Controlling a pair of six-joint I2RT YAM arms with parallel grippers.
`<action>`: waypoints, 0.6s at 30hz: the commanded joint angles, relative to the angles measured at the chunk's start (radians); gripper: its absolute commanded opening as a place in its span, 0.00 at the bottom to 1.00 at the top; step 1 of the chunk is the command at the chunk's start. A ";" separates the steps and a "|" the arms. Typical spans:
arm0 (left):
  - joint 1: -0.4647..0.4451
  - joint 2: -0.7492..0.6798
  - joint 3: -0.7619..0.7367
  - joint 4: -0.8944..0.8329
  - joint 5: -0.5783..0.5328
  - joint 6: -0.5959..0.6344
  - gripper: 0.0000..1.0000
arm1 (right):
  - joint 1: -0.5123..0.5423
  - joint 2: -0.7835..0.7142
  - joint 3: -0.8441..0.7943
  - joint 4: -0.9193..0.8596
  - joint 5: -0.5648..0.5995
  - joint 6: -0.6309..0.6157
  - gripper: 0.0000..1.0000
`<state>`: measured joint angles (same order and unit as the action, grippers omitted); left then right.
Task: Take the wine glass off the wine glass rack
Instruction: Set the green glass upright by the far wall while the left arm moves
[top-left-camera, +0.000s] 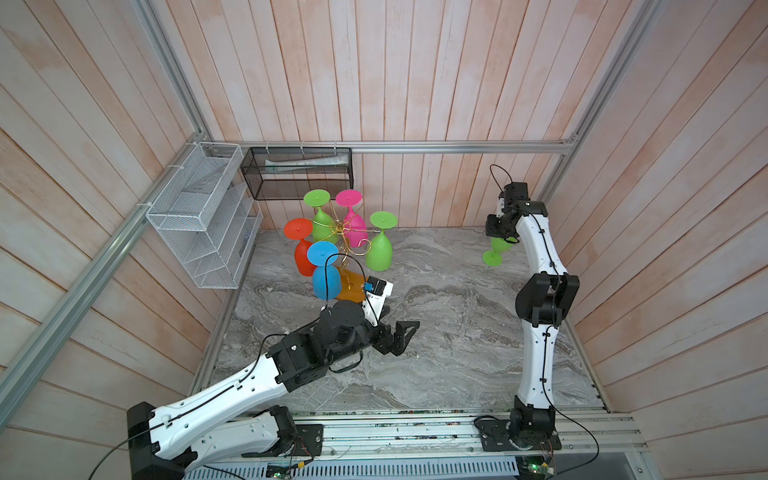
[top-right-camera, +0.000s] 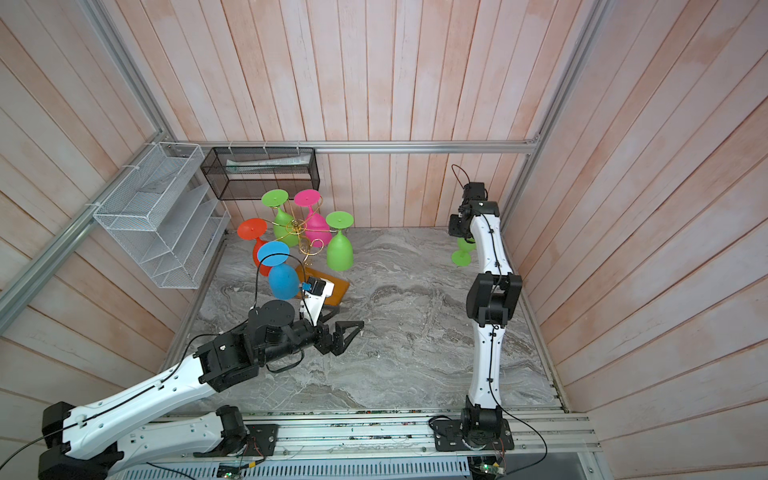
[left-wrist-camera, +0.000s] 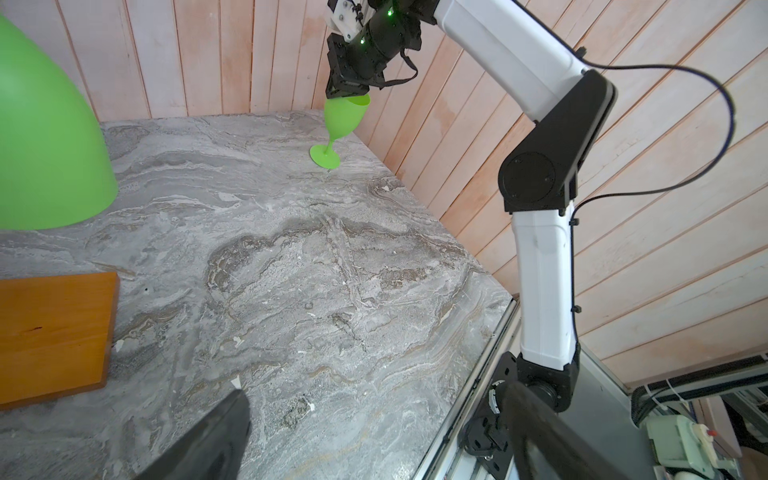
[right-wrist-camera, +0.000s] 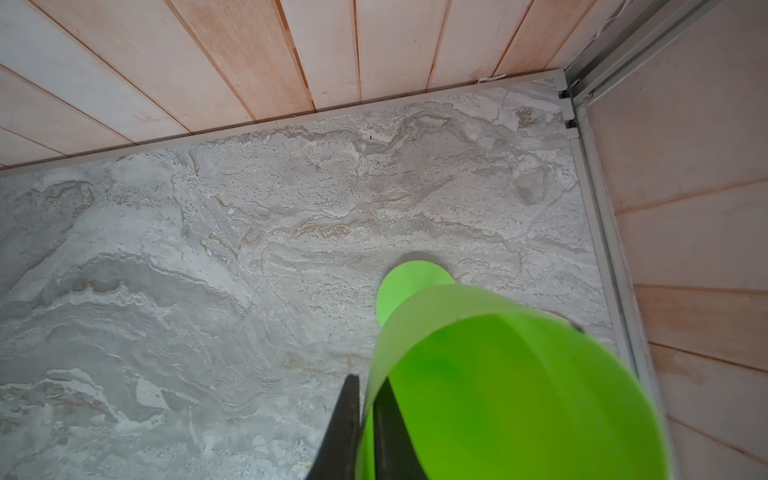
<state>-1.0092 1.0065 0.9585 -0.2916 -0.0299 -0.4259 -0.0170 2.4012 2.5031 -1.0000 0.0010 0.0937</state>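
One glass (left-wrist-camera: 337, 124) is off the rack (top-left-camera: 340, 227) and sits near the far right corner of the table (top-left-camera: 457, 340), well apart from the rack, with its foot at or just above the surface. The right gripper (right-wrist-camera: 369, 379) has narrow jaws, one finger outside the rim wall and one inside. I cannot tell whether they pinch it. To finish well, the foot should sit flat before the jaws part. The gripper should then rise straight up so the inner finger does not hook the rim. The left gripper (top-left-camera: 402, 337) hangs wide open beside the rack's base. The glass is bright green, matte and faintly translucent, with a tapered bowl, short stem and round foot.
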 joint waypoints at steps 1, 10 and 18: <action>-0.004 0.010 0.044 0.015 0.001 0.031 0.97 | -0.006 0.014 0.010 -0.031 0.000 -0.013 0.29; -0.004 0.015 0.133 -0.041 -0.034 0.055 1.00 | -0.005 -0.072 0.009 0.012 0.014 -0.020 0.59; -0.003 0.054 0.230 -0.095 -0.039 0.049 1.00 | 0.008 -0.242 -0.062 0.073 0.018 -0.006 0.67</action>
<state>-1.0092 1.0386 1.1542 -0.3515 -0.0601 -0.3916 -0.0154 2.2715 2.4641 -0.9699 0.0032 0.0780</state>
